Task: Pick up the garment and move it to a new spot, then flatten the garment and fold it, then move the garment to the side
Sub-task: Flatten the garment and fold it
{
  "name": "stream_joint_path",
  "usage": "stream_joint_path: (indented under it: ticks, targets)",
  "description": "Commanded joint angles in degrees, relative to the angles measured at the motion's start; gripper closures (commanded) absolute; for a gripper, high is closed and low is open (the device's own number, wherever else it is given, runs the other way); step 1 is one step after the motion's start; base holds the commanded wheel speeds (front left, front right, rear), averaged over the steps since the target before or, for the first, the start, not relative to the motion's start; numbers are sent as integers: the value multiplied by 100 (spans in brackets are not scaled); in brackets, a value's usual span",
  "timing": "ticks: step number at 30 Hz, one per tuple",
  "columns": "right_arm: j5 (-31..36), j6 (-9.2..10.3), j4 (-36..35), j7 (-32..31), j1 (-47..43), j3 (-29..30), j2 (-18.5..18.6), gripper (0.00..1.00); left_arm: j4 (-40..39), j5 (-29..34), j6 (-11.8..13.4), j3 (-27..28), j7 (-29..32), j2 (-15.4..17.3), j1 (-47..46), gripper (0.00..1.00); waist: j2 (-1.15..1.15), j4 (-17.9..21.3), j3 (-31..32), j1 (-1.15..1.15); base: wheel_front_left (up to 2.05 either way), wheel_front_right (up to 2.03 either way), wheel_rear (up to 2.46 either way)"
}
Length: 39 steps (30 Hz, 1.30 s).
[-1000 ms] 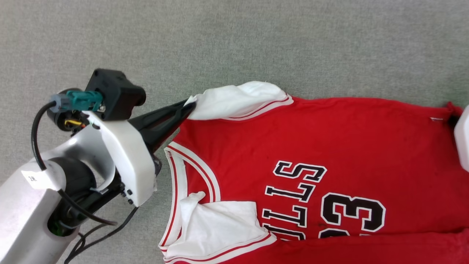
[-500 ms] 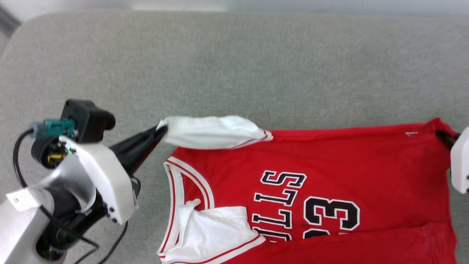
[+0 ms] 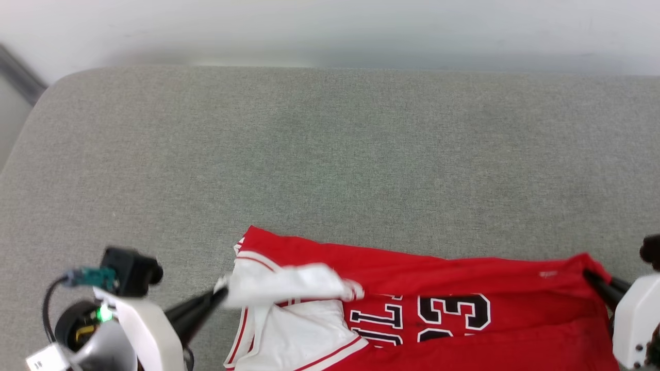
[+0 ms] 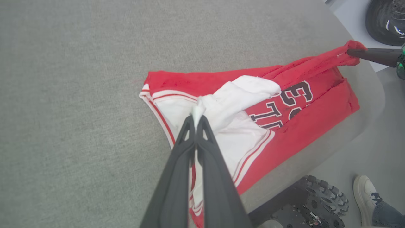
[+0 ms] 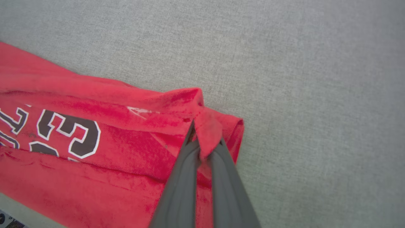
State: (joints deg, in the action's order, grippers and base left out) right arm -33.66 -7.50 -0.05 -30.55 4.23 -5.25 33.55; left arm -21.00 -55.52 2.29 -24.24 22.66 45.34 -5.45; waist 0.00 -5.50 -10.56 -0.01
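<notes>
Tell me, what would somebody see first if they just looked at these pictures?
A bright red shirt with a black 23 jumps out, lying near the front edge of a big grey table. The left jaws are shut on its white sleeve, holding it over the shirt. The right jaws are shut on the red corner at the other end.

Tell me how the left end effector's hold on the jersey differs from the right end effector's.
The left end effector pinches a white sleeve; the right end effector pinches a red hem corner. The left one grips at the collar end of the garment, the right one at the opposite end. Both are shut on fabric.
</notes>
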Motion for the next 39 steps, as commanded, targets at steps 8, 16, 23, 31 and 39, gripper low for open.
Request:
stream_joint_path:
  ticks: [8,16,23,31,39]
  targets:
    - [69,3,-79,262,-598,-378,321,100,289,-109,-32,-334,184,159,719,100,0,12,-70,1,0,0,0]
    - [309,3,194,578,-539,-1004,784,100,941,276,-242,-792,192,-114,477,100,0,-1,-155,1,0,0,0]
    - [273,3,441,753,-411,-1447,1057,100,1428,389,-427,-982,35,-454,269,100,0,17,-228,1,0,0,0]
    - [184,2,766,929,-209,-1801,977,0,1787,529,-552,-1065,-213,-671,125,0,0,18,-164,1,0,0,0]
    - [-29,2,601,982,-45,-1623,874,0,1741,606,-599,-911,-834,-817,166,0,0,66,202,1,0,0,0]
